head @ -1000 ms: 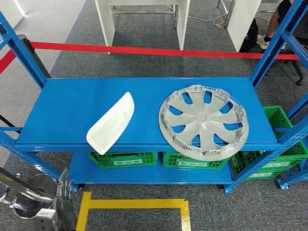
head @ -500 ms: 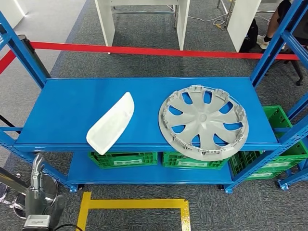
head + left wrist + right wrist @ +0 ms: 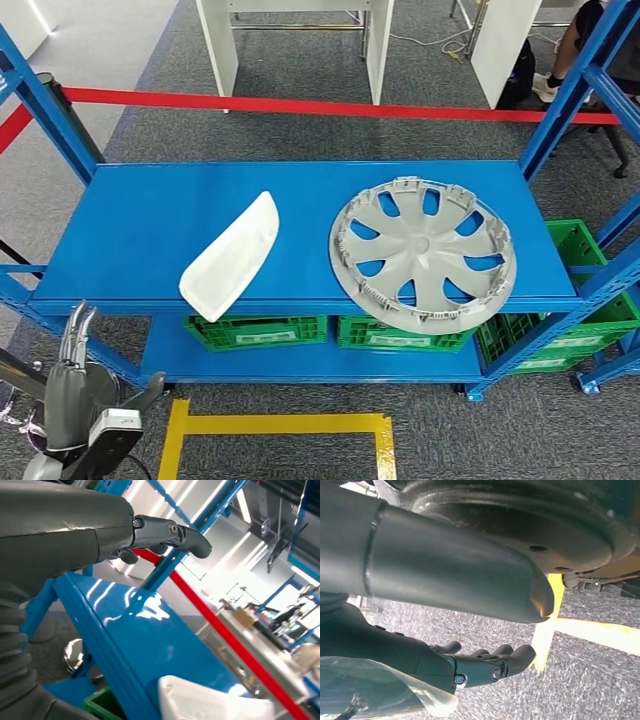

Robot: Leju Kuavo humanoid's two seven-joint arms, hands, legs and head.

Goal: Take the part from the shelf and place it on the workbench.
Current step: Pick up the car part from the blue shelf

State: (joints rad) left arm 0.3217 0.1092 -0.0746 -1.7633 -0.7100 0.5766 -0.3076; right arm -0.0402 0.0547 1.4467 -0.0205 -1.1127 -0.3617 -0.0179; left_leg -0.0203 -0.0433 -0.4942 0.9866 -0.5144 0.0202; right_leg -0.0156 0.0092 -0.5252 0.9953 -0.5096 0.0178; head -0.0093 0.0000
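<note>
A white curved plastic part (image 3: 231, 257) lies on the top board of the blue shelf (image 3: 143, 220), at its front edge and left of centre; the left wrist view has the white part (image 3: 203, 702) close ahead. A grey wheel cover (image 3: 423, 250) lies to its right, overhanging the front edge. My left hand (image 3: 70, 385) is raised below and left of the shelf front, fingers (image 3: 170, 530) stretched out and holding nothing. My right hand (image 3: 471, 666) hangs over the carpet, fingers extended and empty.
Green crates (image 3: 256, 331) stand on the lower shelf board. Blue uprights (image 3: 45, 110) frame the shelf at both ends. Yellow floor tape (image 3: 279, 424) marks the carpet in front. A red barrier tape (image 3: 302, 105) runs behind, with white tables beyond.
My left hand has moved left and risen toward the shelf's front edge, turning so its fingers point up. The parts on the shelf have not moved.
</note>
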